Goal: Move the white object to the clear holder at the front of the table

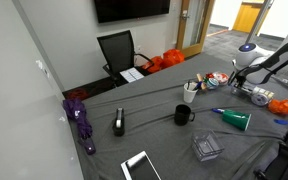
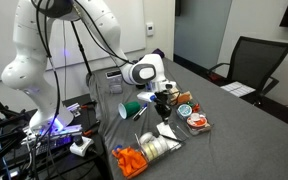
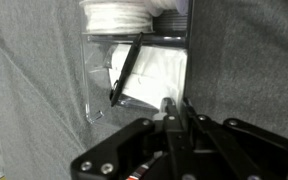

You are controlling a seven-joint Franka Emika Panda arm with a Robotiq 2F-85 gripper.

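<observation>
Hand [image 3: 178, 104] low above the white object [image 3: 154, 75], fingers [image 3: 169, 112] almost together, grasp not discernible.

A: Arm [image 2: 42, 45] casing?
B: Glossy white, rounded segments. Thin black cables [image 2: 102, 36] run alongside.
A: Wrist [image 2: 144, 72]?
B: White drum, dark round face.
A: End effector [image 3: 179, 108]?
B: Matte black; flat linkage bars, round pivot pins.
</observation>
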